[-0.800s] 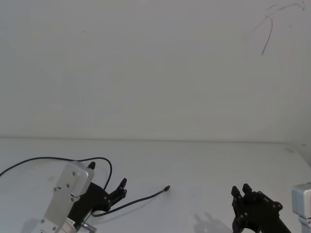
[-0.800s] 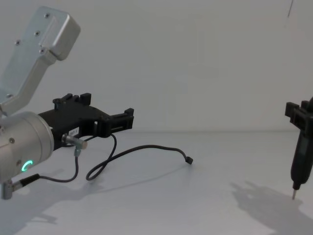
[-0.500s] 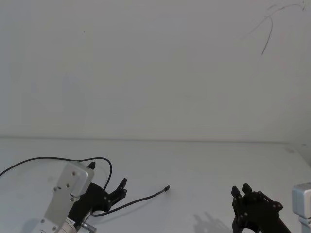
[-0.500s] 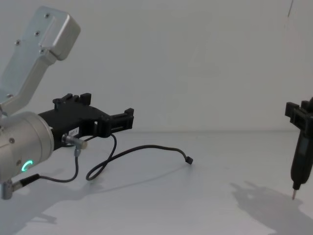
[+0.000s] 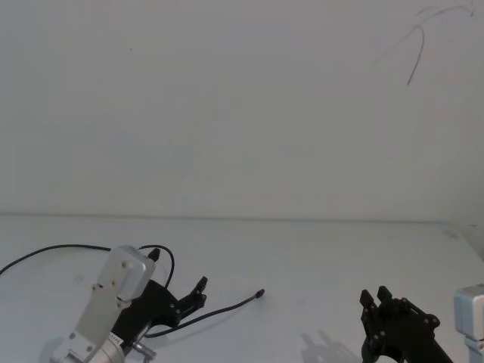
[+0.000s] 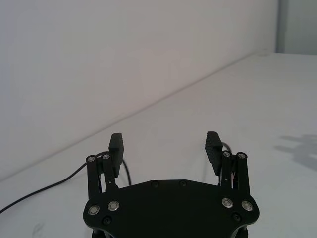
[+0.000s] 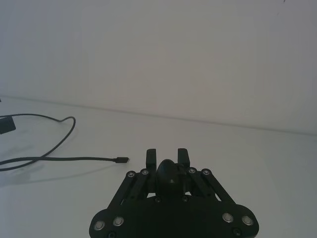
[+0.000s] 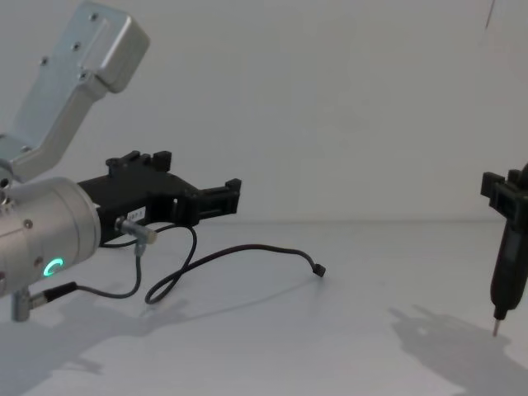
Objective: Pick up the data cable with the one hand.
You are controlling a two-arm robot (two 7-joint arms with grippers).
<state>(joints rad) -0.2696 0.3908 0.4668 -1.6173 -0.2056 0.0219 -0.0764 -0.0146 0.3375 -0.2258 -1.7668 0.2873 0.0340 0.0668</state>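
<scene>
Near the thin black data cable (image 8: pixel 247 247), the black two-fingered left tool (image 6: pixel 165 144) is held spread, shifted forward; white label (image 8: pixel 134 215) unreadable; right tool (image 7: pixel 167 152) parked.

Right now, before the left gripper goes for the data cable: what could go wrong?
1. The data cable is thin and lies flat on the table; the open left gripper may close past it.
2. The robot's own wrist wire hangs beside the cable's loop and could snag.
The right gripper is parked, far right.
</scene>
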